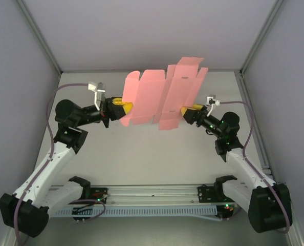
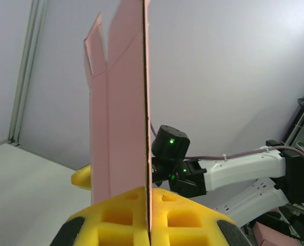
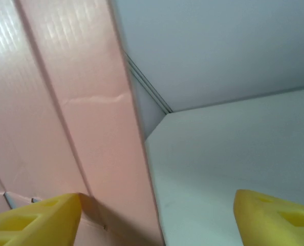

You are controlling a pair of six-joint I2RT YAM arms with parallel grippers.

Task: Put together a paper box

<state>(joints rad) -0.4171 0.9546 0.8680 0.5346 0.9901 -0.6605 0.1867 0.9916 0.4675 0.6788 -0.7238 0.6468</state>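
Rising from the worktop's [image 1: 152, 159] near edge, both arms reach inward. The left tool [image 1: 123, 106] is clenched on the left edge of the paper box [image 1: 157, 95], a flat pink sheet held up off the worktop. The right tool [image 1: 186, 109] is spread wide, one finger just beside the sheet's right part.

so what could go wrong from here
The left tool pinches only one edge of the pink die-cut sheet, which is held up in mid-air, so it could twist or slip. The right tool is open with the sheet beside just one finger; closing may miss or crease it.
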